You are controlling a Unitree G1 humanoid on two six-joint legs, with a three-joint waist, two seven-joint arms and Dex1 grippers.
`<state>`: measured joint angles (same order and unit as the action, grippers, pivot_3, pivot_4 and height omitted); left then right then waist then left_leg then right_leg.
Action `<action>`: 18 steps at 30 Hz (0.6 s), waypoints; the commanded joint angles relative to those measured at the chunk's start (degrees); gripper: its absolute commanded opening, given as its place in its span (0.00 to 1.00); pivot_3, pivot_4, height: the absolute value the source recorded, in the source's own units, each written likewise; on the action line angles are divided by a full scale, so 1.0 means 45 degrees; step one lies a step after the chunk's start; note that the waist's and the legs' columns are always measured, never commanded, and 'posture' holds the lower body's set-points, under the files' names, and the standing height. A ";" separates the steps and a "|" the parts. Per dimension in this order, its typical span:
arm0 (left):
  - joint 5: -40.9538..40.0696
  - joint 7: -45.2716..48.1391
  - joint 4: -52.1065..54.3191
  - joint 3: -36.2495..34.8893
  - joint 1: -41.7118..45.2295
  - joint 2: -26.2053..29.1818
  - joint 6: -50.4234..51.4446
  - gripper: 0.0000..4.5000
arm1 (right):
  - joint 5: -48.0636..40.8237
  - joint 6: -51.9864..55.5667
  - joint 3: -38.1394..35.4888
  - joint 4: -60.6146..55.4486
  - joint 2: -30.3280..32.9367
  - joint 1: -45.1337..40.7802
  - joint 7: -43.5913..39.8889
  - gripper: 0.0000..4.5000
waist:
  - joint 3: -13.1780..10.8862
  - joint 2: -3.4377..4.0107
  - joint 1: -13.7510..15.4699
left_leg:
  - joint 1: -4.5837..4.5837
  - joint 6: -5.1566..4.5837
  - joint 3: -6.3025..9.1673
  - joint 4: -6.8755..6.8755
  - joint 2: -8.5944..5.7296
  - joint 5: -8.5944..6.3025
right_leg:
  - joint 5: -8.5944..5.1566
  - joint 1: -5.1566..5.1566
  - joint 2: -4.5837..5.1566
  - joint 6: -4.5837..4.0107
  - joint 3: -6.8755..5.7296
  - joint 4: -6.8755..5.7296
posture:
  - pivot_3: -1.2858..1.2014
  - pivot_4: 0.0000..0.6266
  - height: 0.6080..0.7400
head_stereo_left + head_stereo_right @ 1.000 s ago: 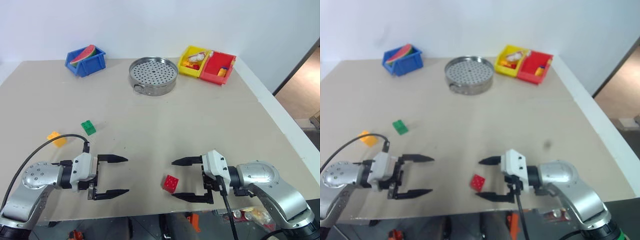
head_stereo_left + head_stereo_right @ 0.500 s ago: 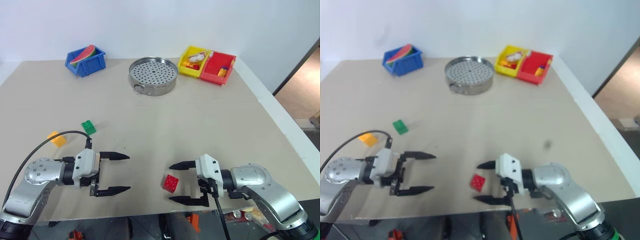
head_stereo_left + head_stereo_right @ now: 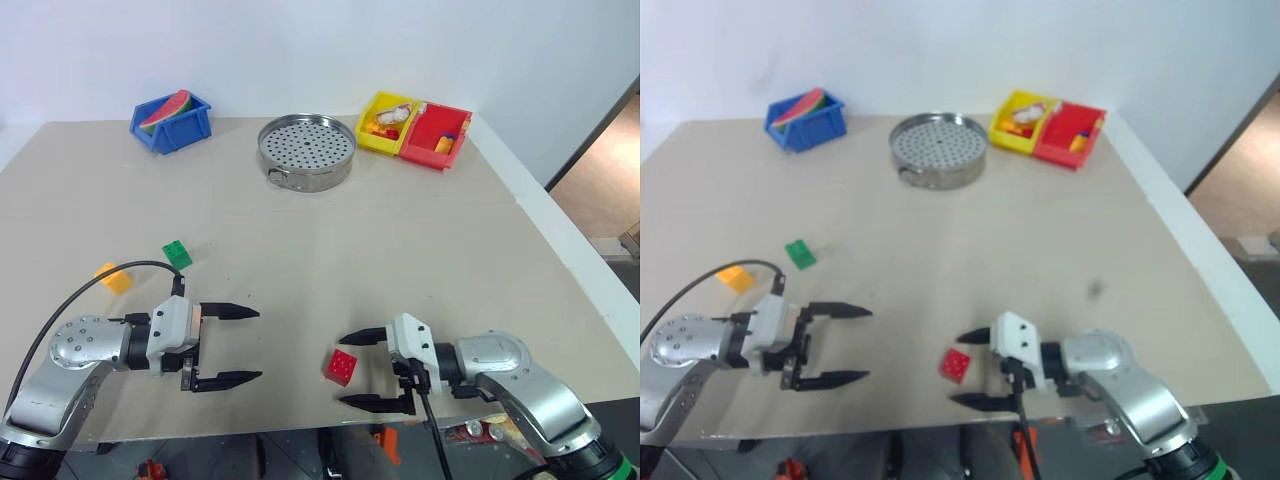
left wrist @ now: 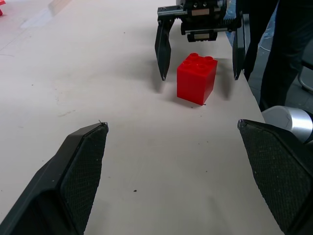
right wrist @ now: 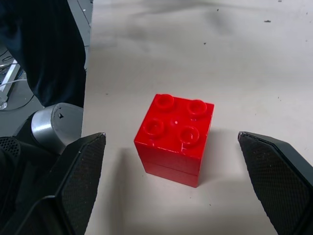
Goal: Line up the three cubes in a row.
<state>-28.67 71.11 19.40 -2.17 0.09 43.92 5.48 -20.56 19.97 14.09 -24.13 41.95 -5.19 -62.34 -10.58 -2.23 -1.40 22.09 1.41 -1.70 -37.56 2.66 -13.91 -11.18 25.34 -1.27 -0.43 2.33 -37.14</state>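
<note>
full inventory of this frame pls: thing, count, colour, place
red cube: 1, red, near table edge, just ahead of the right gripper's open fingers, untouched
green cube: 1, green, left side of table
orange-yellow cube: 1, orange-yellow, left of the green cube
steamer tray: 1, perforated metal, far centre
blue bin: 1, blue, far left, holds a watermelon slice toy
yellow bin: 1, yellow, far right, small toy pieces inside
red bin: 1, red, touching the yellow bin's right side
table: 1, beige
left gripper: 1, black fingers, open, empty
right gripper: 1, black fingers, open
</note>
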 commanded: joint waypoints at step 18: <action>0.0141 -0.0405 0.0769 -0.0151 -0.0126 0.0194 0.0015 1.00 | 0.0396 -0.0635 0.0253 0.0338 -0.0440 -0.0494 -0.0152 0.38 | 0.0000 0.0000 0.0002 | -0.0003 0.0000 -0.0002 0.0000 0.0000 0.0000 | 0.0001 -0.0001 -0.0001 0.0002 0.0004 -0.0005 | 0.52 0.24 1.00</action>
<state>-27.95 69.24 21.03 -2.17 -0.50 44.05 6.15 -18.63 18.06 15.37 -22.12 40.16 -6.86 -62.69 -10.58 -2.24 -1.39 22.08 1.41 -1.72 -37.56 2.66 -13.91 -11.17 25.34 -1.28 -0.42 2.35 -37.16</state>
